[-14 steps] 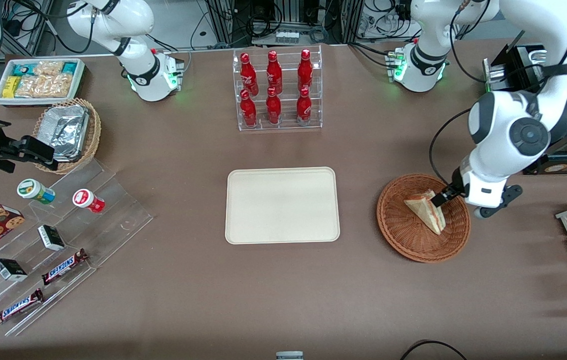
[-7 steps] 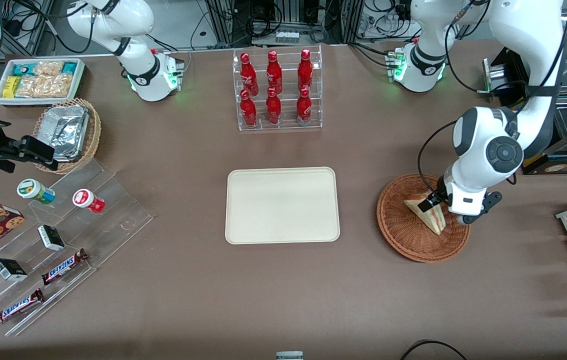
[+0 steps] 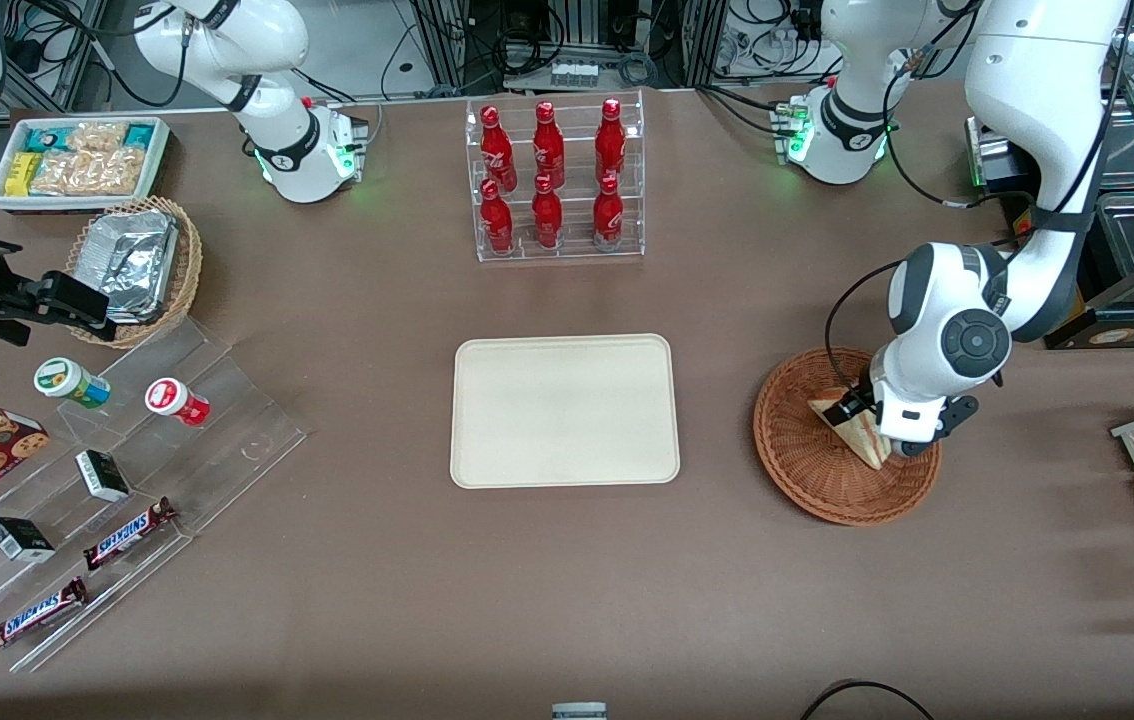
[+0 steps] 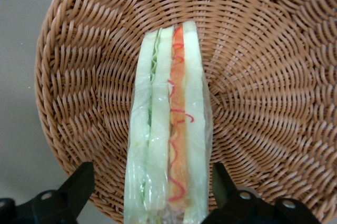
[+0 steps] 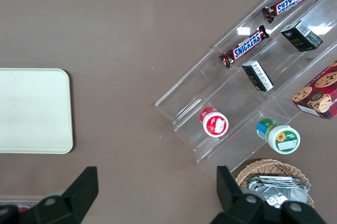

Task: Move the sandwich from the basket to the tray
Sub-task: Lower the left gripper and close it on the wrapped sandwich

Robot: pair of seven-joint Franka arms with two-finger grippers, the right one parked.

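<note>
A small triangular sandwich wedge of pale white bread, wrapped in clear film with green, orange-red and pink filling showing along its edge, stands on edge in the round, shallow reddish-brown woven wicker basket toward the working arm's end of the brown table. The left arm's black two-finger gripper is coming down above the basket with its jaws spread, one black fingertip on each side of the sandwich and a gap showing between each tip and the wrapper, so nothing is grasped. From the front, the gripper sits over the wedge, and the white wrist hides part of the bread. The flat cream-white rectangular tray with rounded corners lies bare at the table's middle, well apart from the basket. Farther from the front camera than the tray stands a clear acrylic rack of six red bottles. Toward the parked arm's end lie a clear stepped display with chocolate bars and a lighter tan wicker basket of foil trays.
</note>
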